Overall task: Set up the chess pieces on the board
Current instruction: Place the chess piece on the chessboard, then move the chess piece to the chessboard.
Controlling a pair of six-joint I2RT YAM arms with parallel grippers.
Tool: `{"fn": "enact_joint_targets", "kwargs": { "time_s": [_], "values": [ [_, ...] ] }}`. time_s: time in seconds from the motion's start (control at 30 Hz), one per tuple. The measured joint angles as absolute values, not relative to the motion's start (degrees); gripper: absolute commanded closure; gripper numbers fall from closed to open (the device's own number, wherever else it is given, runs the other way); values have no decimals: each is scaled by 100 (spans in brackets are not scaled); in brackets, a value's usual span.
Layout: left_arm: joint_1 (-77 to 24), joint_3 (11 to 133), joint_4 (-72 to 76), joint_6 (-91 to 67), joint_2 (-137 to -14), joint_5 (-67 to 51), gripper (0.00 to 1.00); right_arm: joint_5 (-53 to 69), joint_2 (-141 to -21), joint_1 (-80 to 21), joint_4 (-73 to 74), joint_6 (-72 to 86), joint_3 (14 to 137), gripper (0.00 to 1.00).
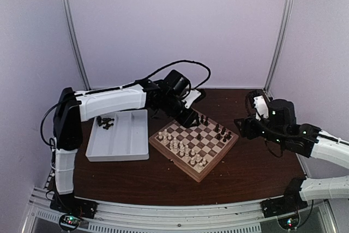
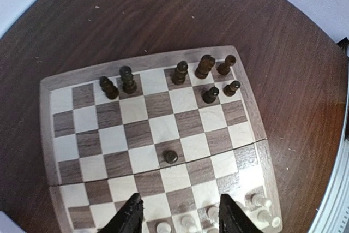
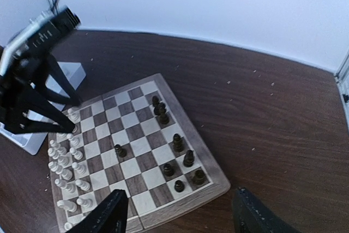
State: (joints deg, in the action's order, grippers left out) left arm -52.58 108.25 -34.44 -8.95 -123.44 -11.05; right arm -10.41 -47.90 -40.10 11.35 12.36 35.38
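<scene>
The board (image 1: 199,177) lies mid-table, turned like a diamond. Dark chess pieces (image 1: 220,130) stand along its far right side, and a lone dark pawn (image 2: 171,156) stands on a middle square. My left gripper (image 1: 190,118) hangs over the board's far corner. In its wrist view it (image 2: 180,217) is open and empty, with the pawn a little ahead of its fingertips. My right gripper (image 1: 243,127) hovers just off the board's right corner, and its wrist view also shows it (image 3: 180,216) open and empty, above the rim (image 3: 186,209) near the dark pieces (image 3: 188,158).
A white compartment tray (image 1: 132,153) sits left of the board with several dark pieces (image 1: 104,123) in its far left corner. Cream-white pieces (image 1: 183,149) fill the board's near left rows. A black cable (image 1: 185,66) loops over the left arm. White walls stand behind.
</scene>
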Motion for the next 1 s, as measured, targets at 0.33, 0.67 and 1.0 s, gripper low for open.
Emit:
{"fn": "enact_joint_targets", "kwargs": {
  "time_s": [0.33, 0.67, 1.0],
  "values": [
    [-5127, 8805, -3236, -1068, -9883, -357, 49, 202, -6790, -4023, 1431, 1387, 4810, 52],
    [-4209, 6471, -2786, -1302, -8436, 64, 46, 427, -8892, -4265, 2104, 1225, 6547, 59],
    [-3588, 5033, -2123, -1511, -7371, 639, 44, 270, -10276, -4495, 2943, 1085, 7743, 60]
  ]
}}
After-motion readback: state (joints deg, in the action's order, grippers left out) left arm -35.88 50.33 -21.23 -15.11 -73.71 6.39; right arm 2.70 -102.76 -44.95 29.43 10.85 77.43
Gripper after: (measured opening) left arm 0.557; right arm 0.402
